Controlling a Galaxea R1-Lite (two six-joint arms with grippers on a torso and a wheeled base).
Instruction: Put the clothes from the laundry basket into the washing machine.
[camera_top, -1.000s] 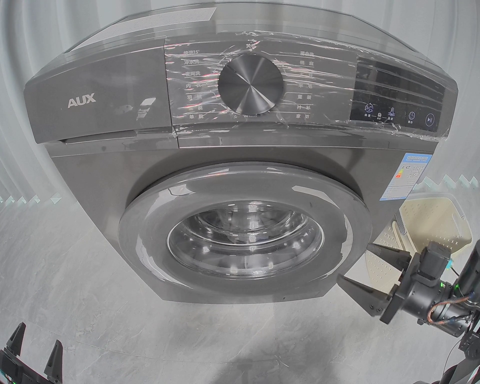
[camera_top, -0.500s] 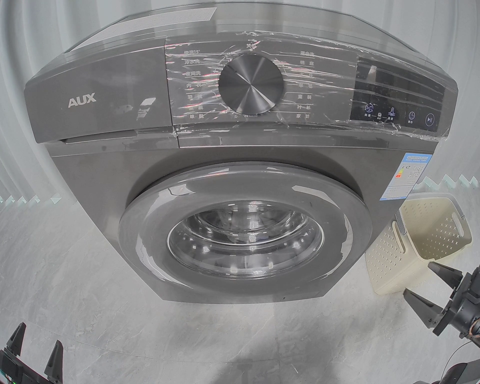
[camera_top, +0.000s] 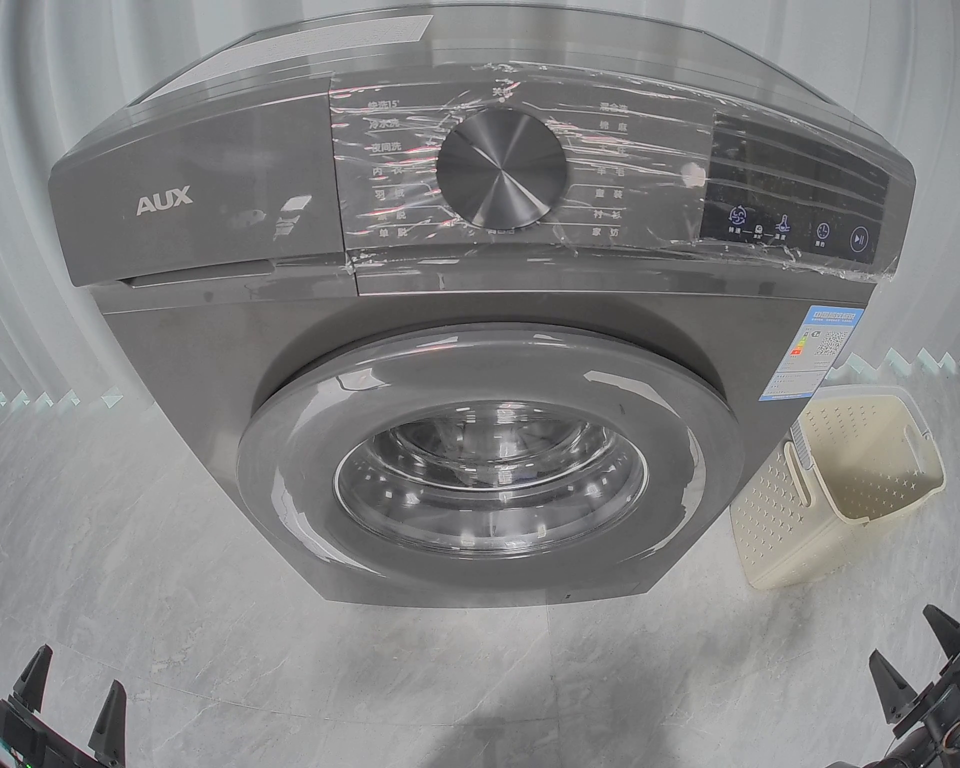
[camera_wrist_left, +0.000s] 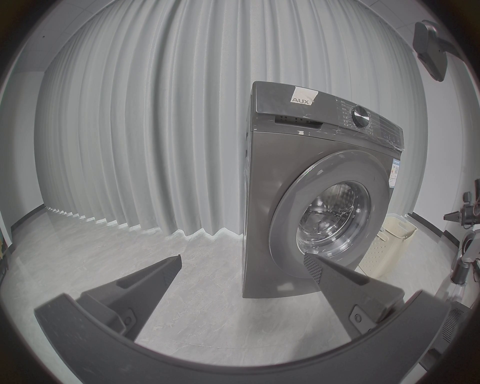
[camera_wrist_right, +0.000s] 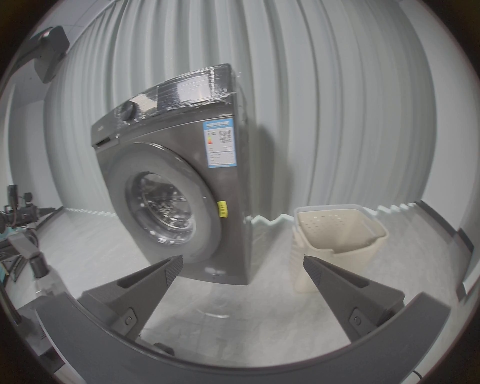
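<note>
One washing machine (camera_top: 480, 330) stands on the pale marbled floor (camera_top: 400, 670) in front of a pleated curtain (camera_wrist_left: 125, 150). Its single round door (camera_top: 490, 470) is closed flat against the front, and the steel drum shows through the glass. Above the door sits one large metal dial (camera_top: 501, 168) in a control panel (camera_top: 620, 170) wrapped in crinkled clear film. To the dial's right is a dark touch strip (camera_top: 800, 215) with four lit symbols in a row. Two stickers are on the front: a blue-edged label (camera_top: 822, 350) at the upper right corner, and a small yellow tag (camera_wrist_right: 222, 208) just beside the door's right edge. One cream laundry basket (camera_top: 860, 480) stands upright on the floor near the machine's right side, apart from it. Its mouth is open upward, and the perforated walls and bottom show inside — I can make out no clothes, in the basket or through the door glass. There are two hands, both low and well short of the machine. The left hand (camera_top: 72, 685) is at the near left with its two fingers spread wide, nothing between them. The right hand (camera_top: 908, 640) is at the near right, in front of the basket and apart from it — it too is spread wide and carries nothing.
</note>
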